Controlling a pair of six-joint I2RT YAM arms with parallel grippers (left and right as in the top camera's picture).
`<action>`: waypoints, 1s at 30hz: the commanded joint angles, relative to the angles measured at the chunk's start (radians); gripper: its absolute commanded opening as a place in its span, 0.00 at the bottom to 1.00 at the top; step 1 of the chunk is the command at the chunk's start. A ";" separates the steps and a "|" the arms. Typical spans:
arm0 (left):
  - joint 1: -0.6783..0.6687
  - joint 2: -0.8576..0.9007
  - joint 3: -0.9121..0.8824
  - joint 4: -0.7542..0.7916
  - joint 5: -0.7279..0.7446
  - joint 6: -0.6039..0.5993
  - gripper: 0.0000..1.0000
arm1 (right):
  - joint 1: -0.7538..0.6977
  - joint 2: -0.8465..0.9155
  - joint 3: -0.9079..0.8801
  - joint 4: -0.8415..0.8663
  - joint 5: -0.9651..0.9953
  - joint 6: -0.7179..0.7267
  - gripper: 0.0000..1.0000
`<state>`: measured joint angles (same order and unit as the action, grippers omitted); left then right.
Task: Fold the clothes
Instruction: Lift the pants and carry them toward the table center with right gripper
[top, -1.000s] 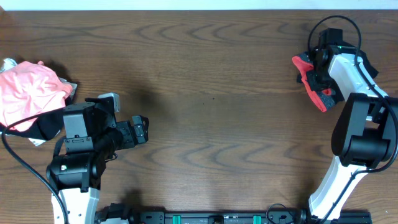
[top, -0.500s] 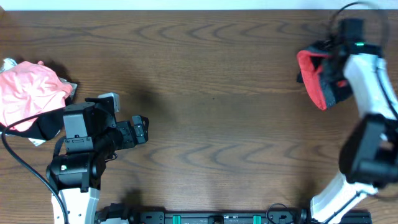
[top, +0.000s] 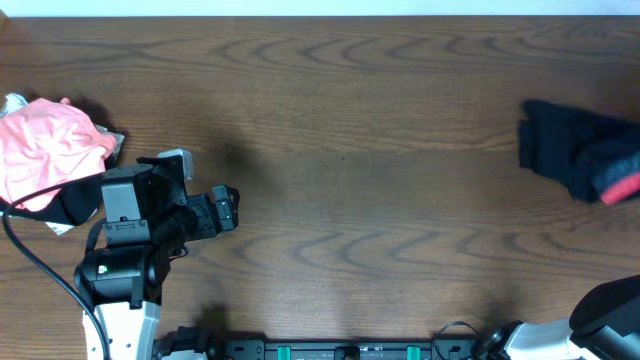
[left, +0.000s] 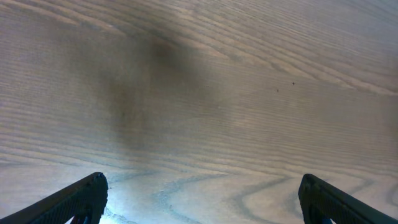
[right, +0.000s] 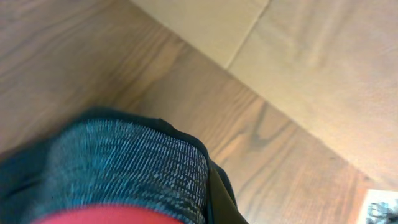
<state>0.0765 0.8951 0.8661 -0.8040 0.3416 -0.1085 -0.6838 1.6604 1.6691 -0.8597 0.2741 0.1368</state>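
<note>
The clothes (top: 566, 148) are a bunched black mass at the table's right edge, blurred in the overhead view, with a coral-red strip (top: 621, 186) showing at the frame's border. Up close in the right wrist view, the heathered grey waistband (right: 130, 165) and its red edge (right: 99, 216) fill the lower left. They cover my right gripper's fingers, which are shut on the fabric. My left gripper (top: 226, 210) hovers over bare wood at the left. It is open, with its two black fingertips (left: 84, 198) far apart and nothing between them (left: 205, 202).
A crumpled pink garment (top: 48, 145) lies at the table's far left on top of dark cloth (top: 68, 205), beside the left arm (top: 125, 235). The right wrist view shows the table's edge (right: 249, 87) and pale floor beyond it.
My right arm has swung right, out of the overhead frame, closing on the clothes and carrying them right and higher. The left arm has not moved.
</note>
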 joint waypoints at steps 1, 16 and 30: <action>-0.005 -0.001 0.019 0.001 0.014 -0.010 0.98 | 0.039 -0.006 0.006 0.016 -0.193 0.041 0.01; -0.005 -0.001 0.019 0.001 0.014 -0.010 0.98 | 0.824 0.047 0.028 0.023 -0.383 -0.119 0.03; -0.005 0.012 0.019 0.016 0.024 -0.011 0.98 | 1.086 0.225 0.029 -0.075 -0.263 -0.197 0.29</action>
<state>0.0765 0.8963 0.8661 -0.8017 0.3424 -0.1089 0.4477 1.9167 1.6848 -0.9386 -0.0803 -0.0685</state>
